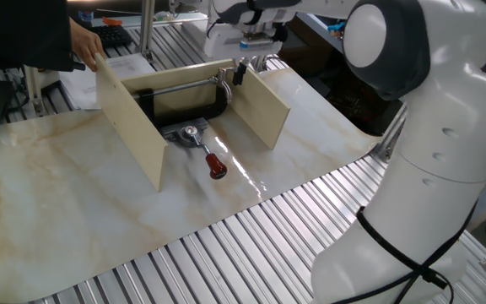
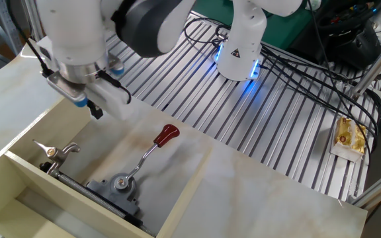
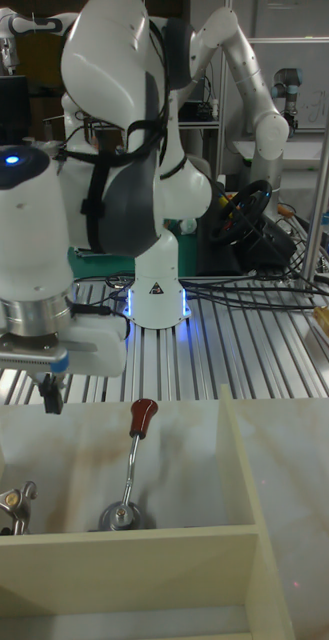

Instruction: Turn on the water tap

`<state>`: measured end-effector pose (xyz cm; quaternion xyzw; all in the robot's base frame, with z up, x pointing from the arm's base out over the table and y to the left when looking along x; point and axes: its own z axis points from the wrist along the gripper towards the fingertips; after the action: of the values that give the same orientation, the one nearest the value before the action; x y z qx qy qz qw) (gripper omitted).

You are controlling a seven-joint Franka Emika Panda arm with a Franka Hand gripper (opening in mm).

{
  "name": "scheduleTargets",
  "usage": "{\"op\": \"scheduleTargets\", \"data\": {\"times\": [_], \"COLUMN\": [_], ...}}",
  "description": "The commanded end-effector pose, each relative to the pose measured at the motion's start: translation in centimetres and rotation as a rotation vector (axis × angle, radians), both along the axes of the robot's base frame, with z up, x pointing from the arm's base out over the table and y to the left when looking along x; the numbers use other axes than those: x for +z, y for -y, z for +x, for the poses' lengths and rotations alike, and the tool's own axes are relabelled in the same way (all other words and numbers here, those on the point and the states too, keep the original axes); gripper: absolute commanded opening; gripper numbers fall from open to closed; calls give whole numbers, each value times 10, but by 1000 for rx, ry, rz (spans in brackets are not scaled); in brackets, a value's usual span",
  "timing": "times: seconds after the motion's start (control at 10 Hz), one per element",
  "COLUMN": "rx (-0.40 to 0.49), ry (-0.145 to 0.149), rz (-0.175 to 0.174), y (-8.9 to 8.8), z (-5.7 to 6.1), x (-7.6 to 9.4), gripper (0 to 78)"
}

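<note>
The water tap is a small chrome fitting at the left end of a bar inside the open wooden box. It also shows as the chrome tap beside the black C-clamp, and again as the tap. My gripper hangs above the inside of the box, up and to the right of the tap and apart from it. Only one dark tip shows, so the fingers look shut with nothing held. From across the table the gripper sits over the box's far wall, and the gripper points straight down.
A metal lever with a red knob rises from a round base in the box. The wooden walls stand upright around it. A person's hand rests at the far corner. Cables and a yellow packet lie on the slatted table.
</note>
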<state>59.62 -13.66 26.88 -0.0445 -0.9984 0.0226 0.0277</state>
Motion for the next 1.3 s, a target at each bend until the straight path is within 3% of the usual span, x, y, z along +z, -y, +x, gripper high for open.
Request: {"op": "scheduleTargets", "data": {"times": [0.1, 0.2, 0.3, 0.5, 0.7, 0.8, 0.9, 1.1, 1.2, 1.3], "rx": [96, 81, 56, 50, 17, 4, -16, -8, -7, 25], "ry": [39, 32, 6, -7, -11, -10, -18, -25, -30, -35], "rz": [-112, -115, -135, -68, -73, -43, 3, 25, 32, 38], "y": [0, 0, 0, -5, -36, -69, -85, -107, -109, -123], "z": [1, 1, 1, -2, -14, -35, -47, -63, -66, -84], "x": [2, 2, 2, 2, 6, 16, 21, 31, 31, 30], "gripper": [0, 0, 0, 0, 0, 0, 0, 0, 0, 0]}}
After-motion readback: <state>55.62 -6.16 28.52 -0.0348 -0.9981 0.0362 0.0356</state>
